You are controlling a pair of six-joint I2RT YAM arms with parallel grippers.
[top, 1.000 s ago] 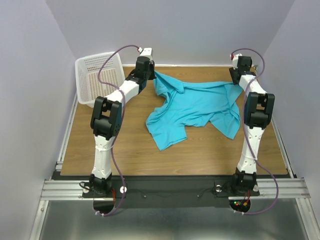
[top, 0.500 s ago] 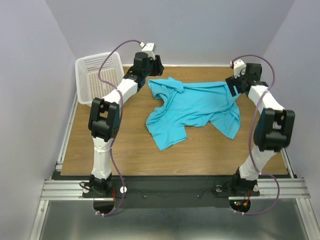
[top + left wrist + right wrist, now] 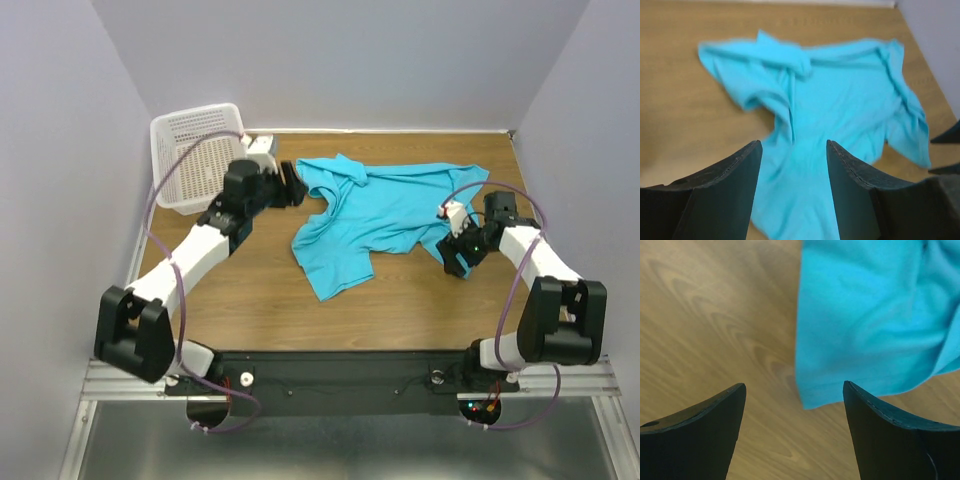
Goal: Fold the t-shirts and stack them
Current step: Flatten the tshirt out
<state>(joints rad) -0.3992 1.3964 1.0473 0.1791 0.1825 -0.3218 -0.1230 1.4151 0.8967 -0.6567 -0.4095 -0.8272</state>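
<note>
Turquoise t-shirt (image 3: 395, 210) lies crumpled and unfolded on the wooden bench (image 3: 250, 290), toward the far middle, right of the white mesh basket (image 3: 190, 160). Left pincer (image 3: 794, 144) hangs partly open just beside the shirt's left edge, gripping nothing. Right pincer (image 3: 794, 386) — wide open and empty — hovers over the near right hem.

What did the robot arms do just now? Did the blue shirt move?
Both arms swung back toward the near side. The left gripper opened, letting go of the t-shirt at its far left corner, which dropped flat. The right gripper opened and hangs by its near right hem. The rest of the shirt and the basket stayed put.
</note>
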